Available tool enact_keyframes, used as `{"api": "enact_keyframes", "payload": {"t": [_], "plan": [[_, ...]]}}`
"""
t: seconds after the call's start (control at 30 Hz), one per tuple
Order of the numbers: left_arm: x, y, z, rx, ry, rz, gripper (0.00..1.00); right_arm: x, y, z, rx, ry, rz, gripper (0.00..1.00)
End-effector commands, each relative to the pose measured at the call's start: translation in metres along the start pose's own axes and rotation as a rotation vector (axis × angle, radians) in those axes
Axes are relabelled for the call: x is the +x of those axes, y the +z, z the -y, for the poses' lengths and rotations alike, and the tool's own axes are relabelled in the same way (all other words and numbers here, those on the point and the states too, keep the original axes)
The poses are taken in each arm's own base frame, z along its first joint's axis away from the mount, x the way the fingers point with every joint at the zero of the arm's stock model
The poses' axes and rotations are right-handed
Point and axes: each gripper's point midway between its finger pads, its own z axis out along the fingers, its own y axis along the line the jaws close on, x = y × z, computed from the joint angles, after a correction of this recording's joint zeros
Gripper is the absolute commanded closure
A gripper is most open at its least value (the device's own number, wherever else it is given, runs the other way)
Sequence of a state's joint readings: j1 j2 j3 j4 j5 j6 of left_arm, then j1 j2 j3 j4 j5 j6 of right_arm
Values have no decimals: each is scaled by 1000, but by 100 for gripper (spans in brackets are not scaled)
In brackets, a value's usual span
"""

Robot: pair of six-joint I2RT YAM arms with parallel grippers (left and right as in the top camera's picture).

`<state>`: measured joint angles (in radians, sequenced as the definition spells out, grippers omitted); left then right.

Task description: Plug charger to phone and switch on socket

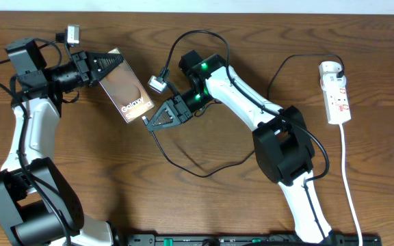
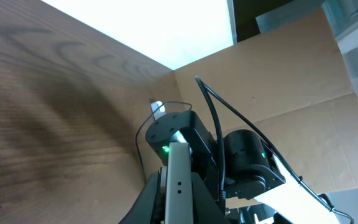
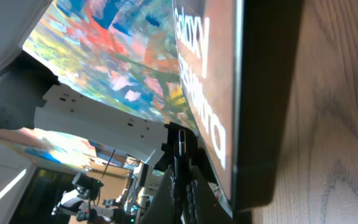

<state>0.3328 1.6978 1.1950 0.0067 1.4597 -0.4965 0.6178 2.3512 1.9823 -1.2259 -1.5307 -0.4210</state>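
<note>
The bronze phone [image 1: 127, 92] with white "Galaxy" lettering is tilted up off the table. My left gripper [image 1: 100, 68] is shut on its upper left end. In the left wrist view its silvery edge [image 2: 178, 165] stands between my jaws [image 2: 179, 199]. My right gripper [image 1: 157, 118] is shut on the connector end of the charger's thin black cable [image 1: 197, 171], right at the phone's lower right end. In the right wrist view the connector tip [image 3: 180, 142] sticks out of my jaws [image 3: 182, 190] beside the phone [image 3: 229, 93]. The white socket strip [image 1: 337, 96] lies at the far right, with the white plug adapter [image 1: 329, 68] at its far end.
The black cable loops across the table in front of the right arm and back to the strip. The strip's white cord [image 1: 351, 191] runs toward the front edge. The right arm stands between the phone and the strip.
</note>
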Motion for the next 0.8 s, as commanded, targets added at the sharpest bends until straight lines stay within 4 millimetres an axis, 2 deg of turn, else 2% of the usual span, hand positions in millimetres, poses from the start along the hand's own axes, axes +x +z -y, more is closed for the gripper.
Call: {"api": "enact_keyframes", "payload": {"t": [0.0,0.77], "plan": [[2,-1,11,22,25,-10,93,-8,3,-25,-32,-77,6,99],[11,1,9,28,-63,-34,93,-7,4,-19,-1,-93,-7,99]]}}
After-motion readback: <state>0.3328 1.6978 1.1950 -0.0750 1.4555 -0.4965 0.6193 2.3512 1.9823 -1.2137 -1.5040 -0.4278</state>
